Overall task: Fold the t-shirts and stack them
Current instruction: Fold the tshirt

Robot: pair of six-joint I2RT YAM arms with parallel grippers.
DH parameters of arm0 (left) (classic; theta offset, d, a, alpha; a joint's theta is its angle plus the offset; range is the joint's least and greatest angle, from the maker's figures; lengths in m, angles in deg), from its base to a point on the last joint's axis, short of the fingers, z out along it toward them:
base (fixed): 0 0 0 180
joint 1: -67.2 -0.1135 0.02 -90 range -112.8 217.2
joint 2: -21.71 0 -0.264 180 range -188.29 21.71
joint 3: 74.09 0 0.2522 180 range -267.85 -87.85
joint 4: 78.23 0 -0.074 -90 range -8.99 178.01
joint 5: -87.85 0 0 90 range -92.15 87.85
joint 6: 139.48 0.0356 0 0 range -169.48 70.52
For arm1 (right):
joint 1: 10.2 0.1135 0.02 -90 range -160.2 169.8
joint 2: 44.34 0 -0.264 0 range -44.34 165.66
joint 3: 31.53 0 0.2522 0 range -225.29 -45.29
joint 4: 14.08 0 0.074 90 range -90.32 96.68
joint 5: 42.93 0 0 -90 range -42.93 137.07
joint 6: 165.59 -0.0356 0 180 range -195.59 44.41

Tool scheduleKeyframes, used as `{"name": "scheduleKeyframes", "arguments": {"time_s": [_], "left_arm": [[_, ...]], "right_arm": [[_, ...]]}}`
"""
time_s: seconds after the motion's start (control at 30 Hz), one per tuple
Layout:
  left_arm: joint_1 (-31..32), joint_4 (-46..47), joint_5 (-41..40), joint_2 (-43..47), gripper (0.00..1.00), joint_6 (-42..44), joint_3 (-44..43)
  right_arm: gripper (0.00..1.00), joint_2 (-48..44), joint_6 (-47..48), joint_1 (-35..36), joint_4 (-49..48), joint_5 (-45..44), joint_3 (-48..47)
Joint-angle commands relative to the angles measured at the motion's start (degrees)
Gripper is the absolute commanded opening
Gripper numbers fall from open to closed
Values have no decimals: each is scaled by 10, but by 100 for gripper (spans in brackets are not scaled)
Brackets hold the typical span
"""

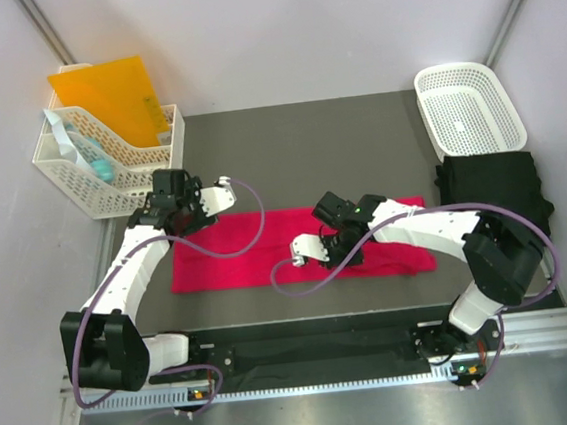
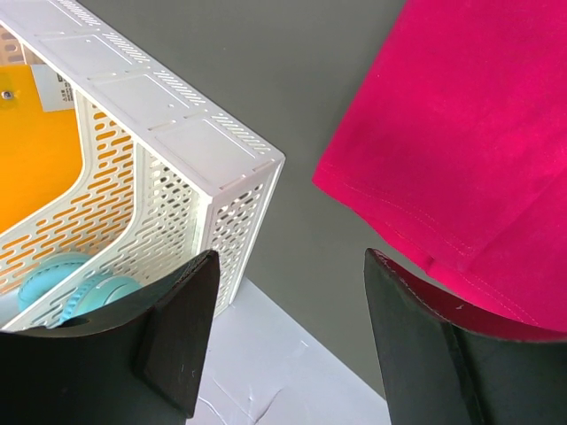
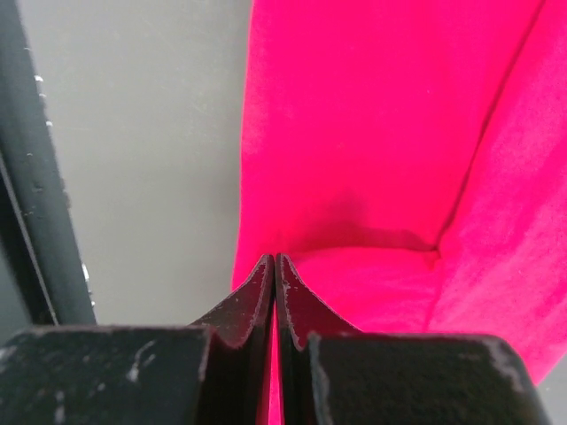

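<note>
The grey table (image 1: 308, 150), walled in pale lilac, carries the pinkish-red t-shirt (image 1: 222, 257), folded into a long flat band. Right of that shirt the black t-shirt (image 1: 492, 187) lies folded, a white basket (image 1: 469, 104) behind it. Bare grey spreads behind the red shirt. The right gripper (image 3: 273, 261) is pinched tight on its front edge. The left gripper (image 2: 291, 258) hangs with jaws apart just off its far left corner, beside a white lattice organizer (image 2: 221, 168).
</note>
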Motion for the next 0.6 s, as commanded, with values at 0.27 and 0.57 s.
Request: {"name": "scheduleKeyframes", "arguments": {"time_s": [0.27, 0.57], "left_arm": [[1, 24, 30, -6, 71, 6, -20], [3, 26, 33, -5, 71, 9, -14]], "right_arm": [[0, 0, 6, 14, 45, 95, -71], [18, 5, -2, 13, 17, 33, -72]]}}
